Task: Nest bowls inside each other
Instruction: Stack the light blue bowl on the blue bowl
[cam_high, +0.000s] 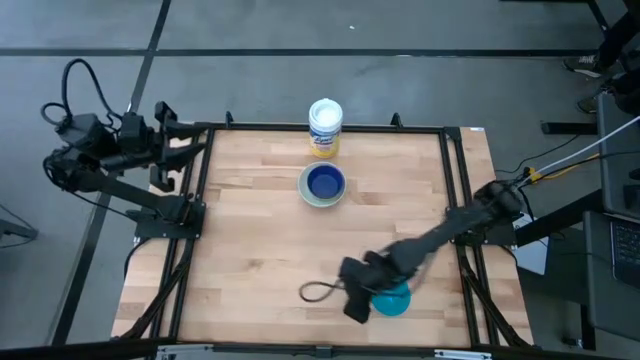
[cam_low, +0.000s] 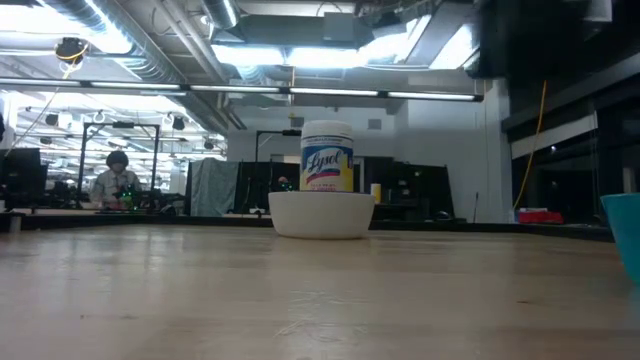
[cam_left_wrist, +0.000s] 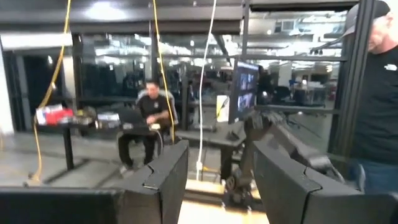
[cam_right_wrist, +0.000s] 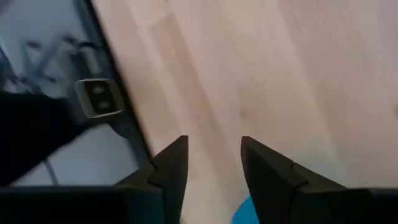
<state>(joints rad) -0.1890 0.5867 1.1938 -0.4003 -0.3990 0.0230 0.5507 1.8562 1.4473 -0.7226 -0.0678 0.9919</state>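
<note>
A white bowl (cam_high: 322, 187) stands at the table's middle far part, and a dark blue bowl (cam_high: 325, 182) sits inside it. In the low view only the white bowl (cam_low: 321, 214) shows. A teal bowl (cam_high: 395, 300) stands on the table near the front right, and its edge shows in the low view (cam_low: 626, 232). My right gripper (cam_high: 352, 300) hangs open just left of the teal bowl, slanting down. In its wrist view (cam_right_wrist: 211, 152) bare wood lies between the fingertips, with a bit of teal (cam_right_wrist: 244, 213) at the bottom edge. My left gripper (cam_left_wrist: 217, 165) waits open at the table's far left corner (cam_high: 180, 140).
A white-lidded cylindrical container with a yellow label (cam_high: 325, 127) stands at the far edge behind the white bowl. Black frame rails (cam_high: 195, 230) run along the table's left and right sides. People sit and stand in the room beyond the table.
</note>
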